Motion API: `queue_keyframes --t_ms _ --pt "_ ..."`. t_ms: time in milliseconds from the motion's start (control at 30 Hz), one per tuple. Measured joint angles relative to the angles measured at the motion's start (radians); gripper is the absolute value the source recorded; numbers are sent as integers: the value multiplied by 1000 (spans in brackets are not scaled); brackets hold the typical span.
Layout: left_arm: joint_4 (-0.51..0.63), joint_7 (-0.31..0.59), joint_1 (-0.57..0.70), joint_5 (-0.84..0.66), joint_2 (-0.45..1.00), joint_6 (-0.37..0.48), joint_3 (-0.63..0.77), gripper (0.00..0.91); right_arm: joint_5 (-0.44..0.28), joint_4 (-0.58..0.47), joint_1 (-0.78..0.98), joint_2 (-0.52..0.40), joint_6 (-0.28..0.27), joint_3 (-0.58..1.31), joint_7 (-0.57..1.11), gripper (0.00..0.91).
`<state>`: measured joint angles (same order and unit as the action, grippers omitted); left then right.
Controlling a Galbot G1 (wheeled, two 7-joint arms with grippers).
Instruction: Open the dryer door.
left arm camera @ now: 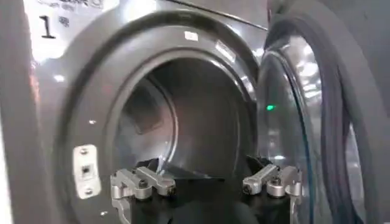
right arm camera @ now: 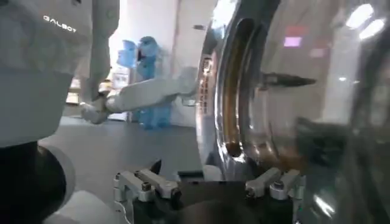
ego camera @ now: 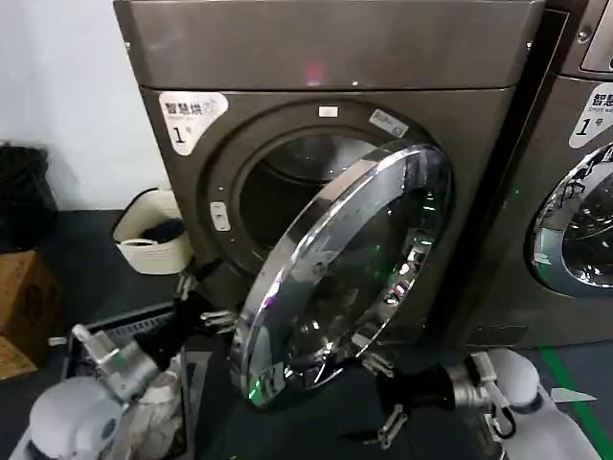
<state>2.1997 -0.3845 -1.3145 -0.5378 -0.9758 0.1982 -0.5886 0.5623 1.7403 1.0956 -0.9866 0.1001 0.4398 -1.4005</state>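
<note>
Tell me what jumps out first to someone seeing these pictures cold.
The door grabs the eye first: a big chrome-rimmed porthole swung partly open in front of the bronze-grey dryer, baring the dark drum behind it. Next come the two arms low in the head view, the left tool open at the door's free edge and the right tool open below the door. A second machine stands at the right.

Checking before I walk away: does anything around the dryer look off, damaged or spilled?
Nothing stands out. The dryer door hangs partly open from the dryer, its glass unbroken; left hand sits by its free edge, right hand below it.
</note>
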Motion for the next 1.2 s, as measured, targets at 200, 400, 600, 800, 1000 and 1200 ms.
queue_keyframes --t_ms 200,400,600,800,1000,1200 --pt "3 -1 35 7 -1 -1 61 907 4 1 73 -33 5 112 7 907" --pt "22 -2 53 9 1 -2 113 907 6 1 120 -66 4 235 16 907" --pt "28 -3 76 11 8 -1 162 907 10 -5 160 -104 13 393 21 907" --pt "33 -5 105 21 15 3 220 907 10 -11 180 -134 21 546 50 907" --pt "34 -4 128 32 24 2 278 907 15 -2 206 -159 30 680 94 907" --pt "35 -4 154 23 32 2 343 907 29 -7 231 -163 43 813 190 907"
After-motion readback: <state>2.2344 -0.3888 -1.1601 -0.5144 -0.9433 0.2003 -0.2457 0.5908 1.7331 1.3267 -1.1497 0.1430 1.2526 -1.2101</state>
